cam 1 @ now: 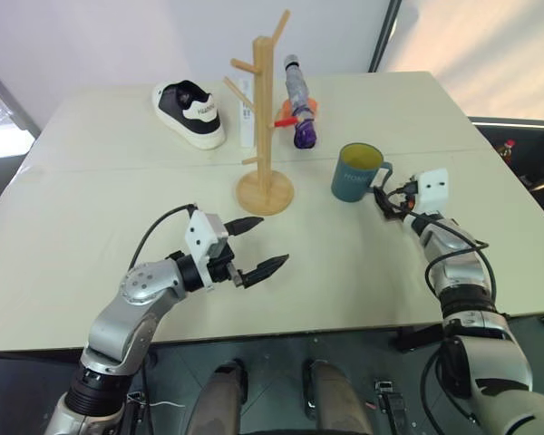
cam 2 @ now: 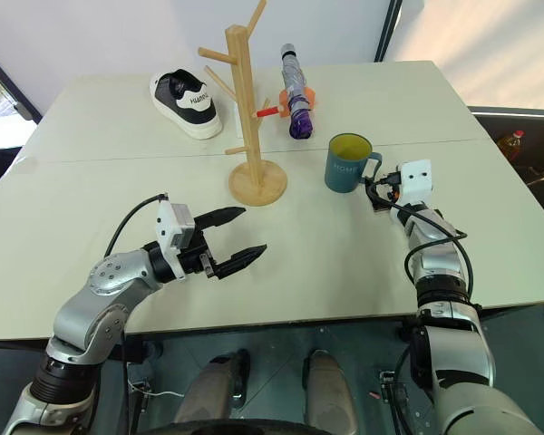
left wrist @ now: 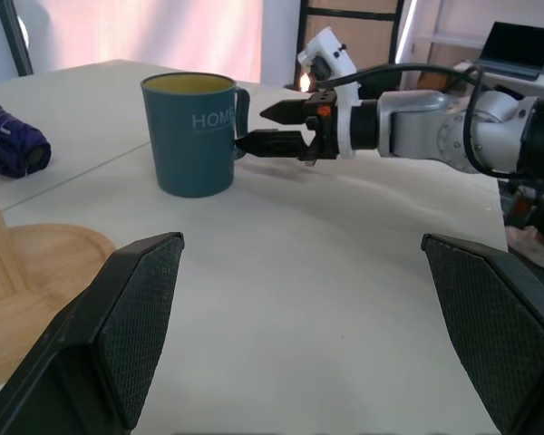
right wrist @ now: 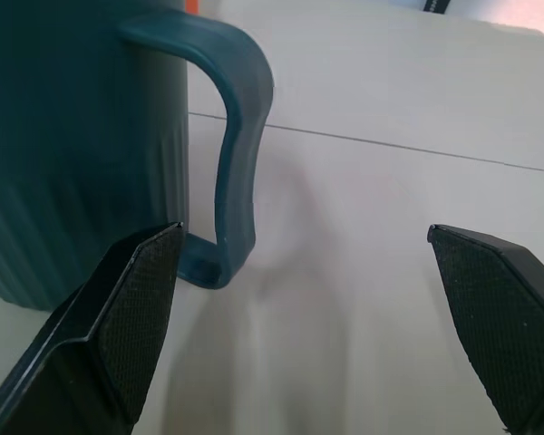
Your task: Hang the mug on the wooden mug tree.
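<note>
The teal-blue mug (cam 1: 355, 172) with a yellow interior stands upright on the table, right of the wooden mug tree (cam 1: 265, 118). Its handle (right wrist: 240, 136) faces my right gripper (cam 1: 380, 196). That gripper is open and level, and its fingertips (left wrist: 281, 112) reach the handle without closing on it. My left gripper (cam 1: 272, 241) hovers open in front of the tree's round base (cam 1: 265, 193), pointing toward the mug, with nothing between its fingers. The mug's side reads "HOME" (left wrist: 212, 120).
A black-and-white shoe (cam 1: 190, 113) lies at the back left of the tree. A purple folded umbrella (cam 1: 301, 113) lies behind it, beside a small orange object (cam 1: 308, 105). A seam (cam 1: 118, 163) crosses the pale table. Bare tabletop lies between the grippers.
</note>
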Motion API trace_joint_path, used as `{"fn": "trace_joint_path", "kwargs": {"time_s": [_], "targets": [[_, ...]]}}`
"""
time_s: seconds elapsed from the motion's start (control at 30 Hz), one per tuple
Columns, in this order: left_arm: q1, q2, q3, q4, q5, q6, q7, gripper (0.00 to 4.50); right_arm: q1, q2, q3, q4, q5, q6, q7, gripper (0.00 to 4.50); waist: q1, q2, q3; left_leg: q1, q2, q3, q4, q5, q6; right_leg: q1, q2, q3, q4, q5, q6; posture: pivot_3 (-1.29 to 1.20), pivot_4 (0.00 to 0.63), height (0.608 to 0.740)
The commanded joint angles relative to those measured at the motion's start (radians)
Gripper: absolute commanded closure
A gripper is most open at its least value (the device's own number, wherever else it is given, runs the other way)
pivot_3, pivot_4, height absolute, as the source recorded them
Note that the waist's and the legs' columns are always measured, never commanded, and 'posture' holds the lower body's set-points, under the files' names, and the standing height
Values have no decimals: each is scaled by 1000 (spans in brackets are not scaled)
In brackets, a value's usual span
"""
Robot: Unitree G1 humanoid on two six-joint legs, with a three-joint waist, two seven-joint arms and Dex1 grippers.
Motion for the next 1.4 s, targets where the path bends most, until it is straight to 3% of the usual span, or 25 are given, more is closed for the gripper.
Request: {"fn": "trace_joint_path", "kwargs": {"time_s": [0.03, 0.17, 0.23, 0.27, 0.5, 0.7, 0.8, 0.87, 1.0, 1.1, 1.27, 1.4], "targets": [[-2, 0, 1, -45, -5, 0, 2, 0, -52, -1, -4, 43, -8, -52, -6, 48, 0, 0, 0, 0, 0, 0, 0, 0, 0, 0, 0, 1, 0, 0, 0, 0, 150, 740], [-7, 0, 3, -41, -3, -2, 6, 0, -93, 6, -4, 118, -8, -73, 2, 48, -2, 0, 0, 1, 0, 1, 0, 0, 0, 0, 1, 2, 0, 1, 0, 0, 150, 740], [-9, 2, 7, -37, -3, -3, 5, 0, -108, 10, -6, 145, -3, -77, 10, 574, -3, 0, 0, 2, 0, 2, 0, 0, 0, 0, 1, 2, 0, 1, 0, 0, 150, 740], [-10, 3, 9, -36, -3, -4, 5, 0, -114, 11, -6, 156, -3, -81, 15, 922, -3, 0, 0, 2, 0, 2, 0, 0, 0, 0, 1, 3, 0, 1, 0, 0, 150, 740], [-13, 9, 19, -26, 0, -9, 5, 0, -140, 27, -12, 191, 10, -105, 66, 4451, -2, 0, 0, 2, 0, 2, 0, 0, 0, 0, 1, 3, 1, 1, 0, 0, 150, 740], [-11, 15, 34, -14, 11, -21, 14, 0, -138, 30, -9, 151, 15, -111, 93, 4451, -2, 0, 0, 3, 0, 3, 0, 0, 0, 1, 1, 4, 2, 1, 0, 0, 150, 740], [-9, 23, 73, 4, 14, -37, 24, 0, -89, -5, 50, 11, -33, -113, 144, 4451, -3, 0, 0, 3, 0, 3, 0, 0, 0, 1, 1, 4, 2, 1, 0, 0, 150, 740], [-6, 32, 108, 16, 9, -45, 23, 0, -42, -28, 86, -119, -45, -93, 193, 4451, -2, 0, 0, 4, 1, 3, 0, 0, 0, 1, 1, 4, 3, 1, 0, 0, 150, 740], [-4, 75, 236, 60, -45, -63, -10, 0, 89, -117, 174, -597, 3, 49, 377, 4451, -1, 0, 0, 4, 2, 3, 0, 0, 0, 0, 2, 4, 3, 0, 1, 0, 150, 740], [-17, 97, 287, 70, -83, -66, -39, 0, 91, -154, 205, -781, 12, 168, 416, 4451, -3, 0, 0, 5, 3, 3, 0, 0, 0, -1, 3, 4, 4, 0, 2, 0, 150, 740], [-53, 130, 326, 64, -150, -35, -76, 0, -62, -171, 252, -805, -44, 245, 425, 4451, 0, 0, 1, 4, 5, 3, 7, 0, -1, 0, 5, 4, 4, 1, 0, 0, 150, 740], [-70, 149, 336, 43, -207, 7, -85, 0, -183, -151, 283, -686, -68, 219, 444, 4451, -1, 0, 1, -2, 6, 3, 11, -1, -1, -1, 6, 4, -1, 1, -1, 0, 150, 740]]}}
